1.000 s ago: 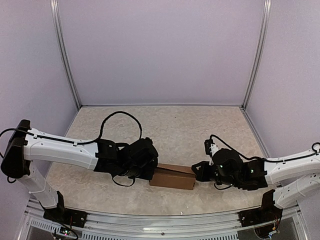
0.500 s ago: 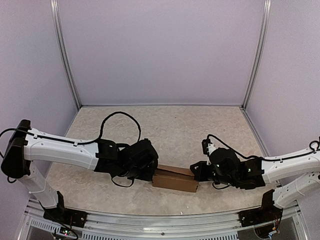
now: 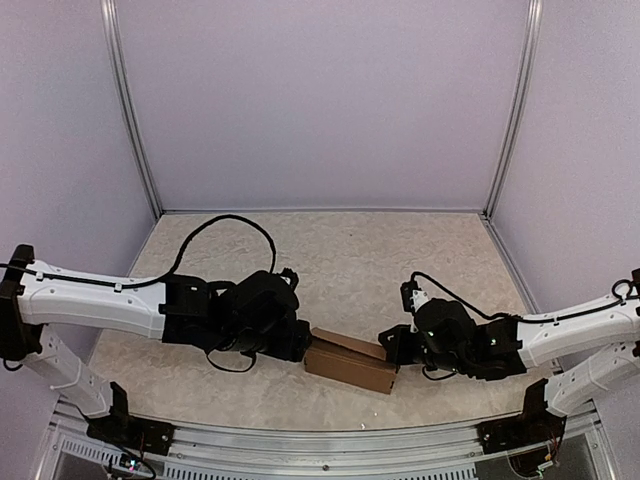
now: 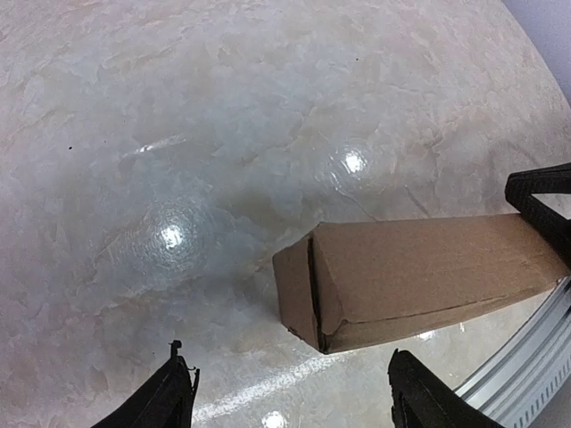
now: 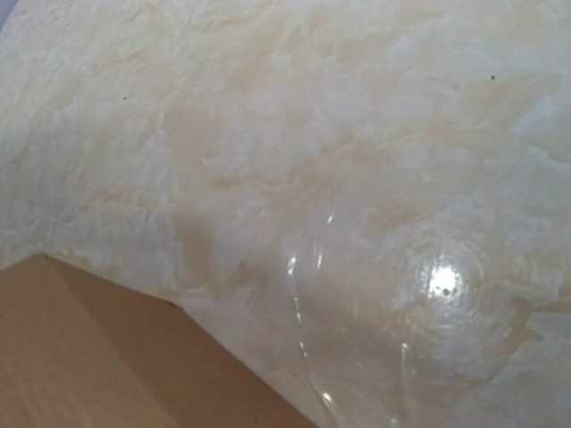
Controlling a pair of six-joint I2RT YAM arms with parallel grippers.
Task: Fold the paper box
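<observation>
Over on the left, the left hand (image 3: 298, 347) hovered above the pale marbled worktop (image 3: 400, 255), right at the left end of the plain brown oblong cardboard box (image 3: 350, 362). Its wrist camera caught the two black fingertips (image 4: 174, 392) spread wide and released, gripping nothing. The box (image 4: 419, 272) lay just ahead of them, with a seam down its near end face. In the middle, the box rested closed on its long side near the front of the worktop, between the two hands, its right end angled slightly toward the front edge. On the right, the right hand (image 3: 390, 345) was tight against the box's right end. Its own camera gave only a brown corner (image 5: 80, 357) and glossy worktop, so I could not tell whether that hand was released or clenched.
</observation>
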